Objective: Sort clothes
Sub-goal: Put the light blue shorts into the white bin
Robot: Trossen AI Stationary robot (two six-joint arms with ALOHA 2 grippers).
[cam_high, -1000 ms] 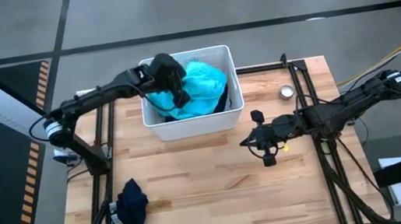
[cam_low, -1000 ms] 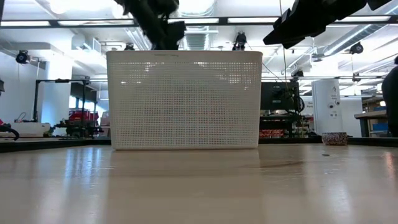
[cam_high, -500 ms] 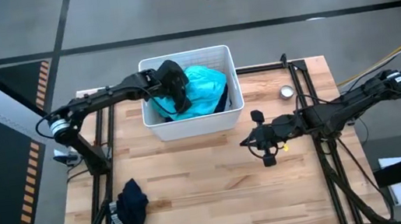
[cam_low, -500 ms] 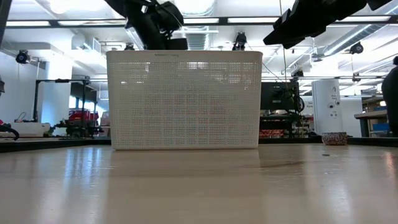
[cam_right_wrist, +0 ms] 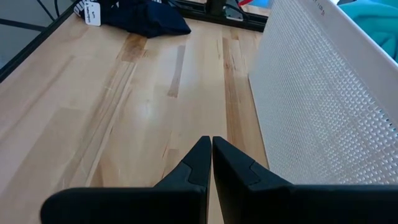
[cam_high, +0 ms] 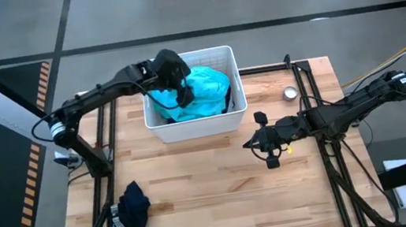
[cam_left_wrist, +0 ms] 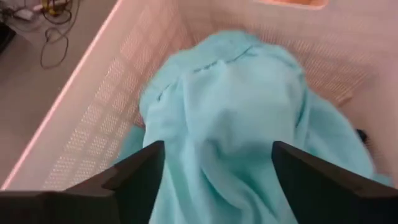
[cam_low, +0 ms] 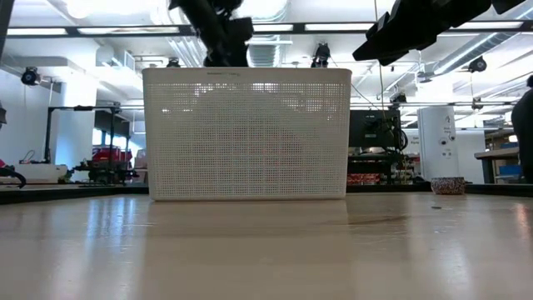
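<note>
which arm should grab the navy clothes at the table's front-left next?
Left, probably. The left gripper hangs open over the bin, on the navy pile's side; the right gripper, shut, waits right of the bin.

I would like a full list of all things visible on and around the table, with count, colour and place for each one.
Bin: one, white, perforated, far middle of table.
Turquoise garment: one, inside the bin.
Dark garments: one pile, navy with white lettering, near left corner of table.
Small round container: one, metallic, right of the bin.
Table: one, light wood.
Left gripper: open, above the turquoise garment in the bin.
Right gripper: shut, empty, over bare table right of the bin.
</note>
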